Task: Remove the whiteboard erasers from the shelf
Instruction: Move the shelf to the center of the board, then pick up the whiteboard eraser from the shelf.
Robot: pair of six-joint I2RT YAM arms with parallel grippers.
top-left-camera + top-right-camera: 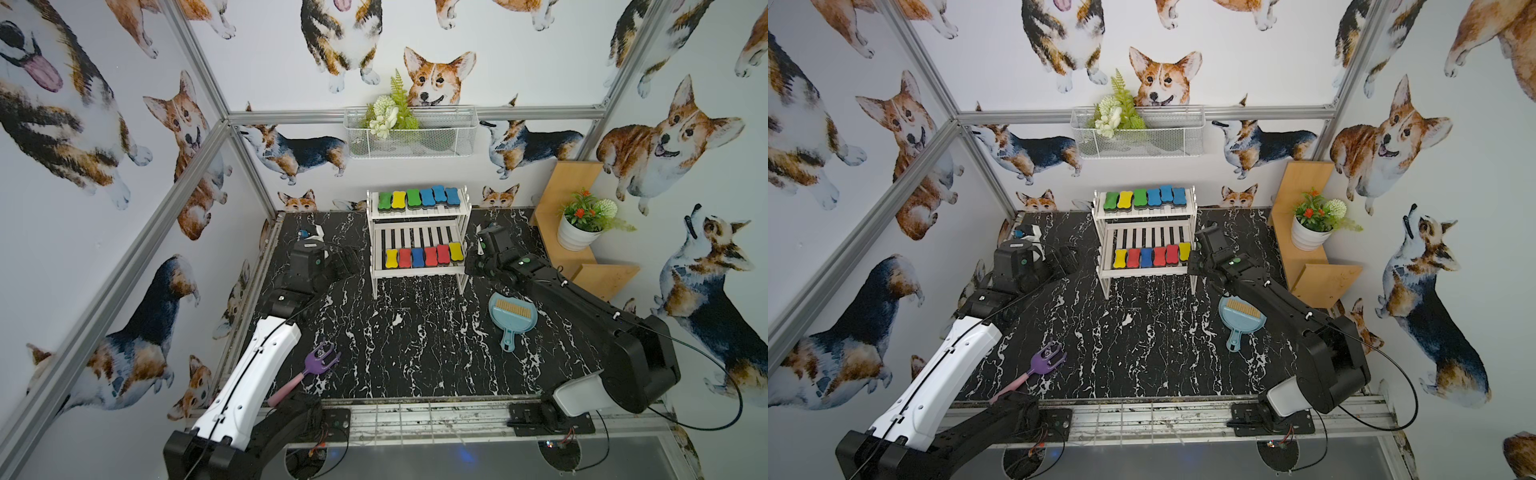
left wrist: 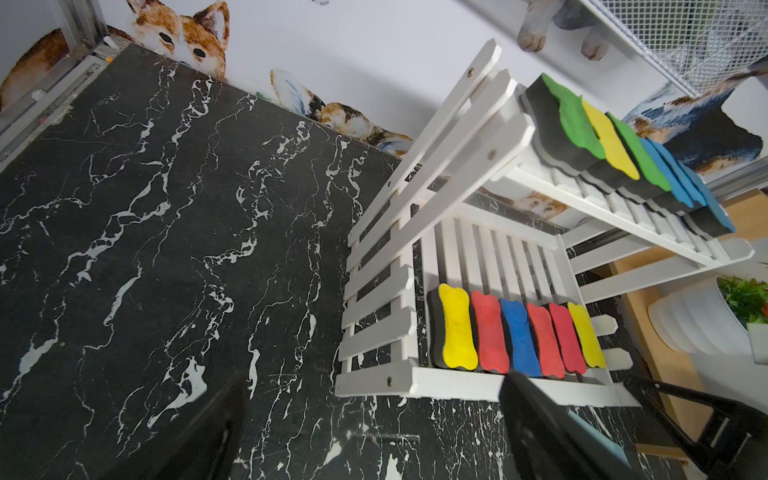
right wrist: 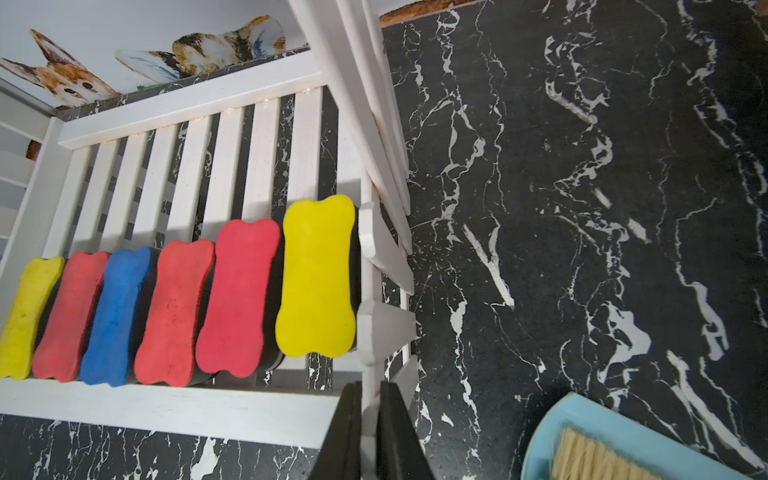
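Twelve erasers [image 1: 419, 257] sit in two rows of six on the shelf [image 1: 415, 271], mid-frame in both top views. The right pincer [image 3: 370, 388] looks clamped on the shelf's corner post, probably to steady it. The left pincer [image 2: 376, 378], spread wide, hovers beside the lower row.

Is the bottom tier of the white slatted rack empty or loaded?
Loaded: six bone-shaped foam erasers, yellow, red, blue, red, red, yellow, sit side by side along the front of the white slatted rack, on its lower tier.
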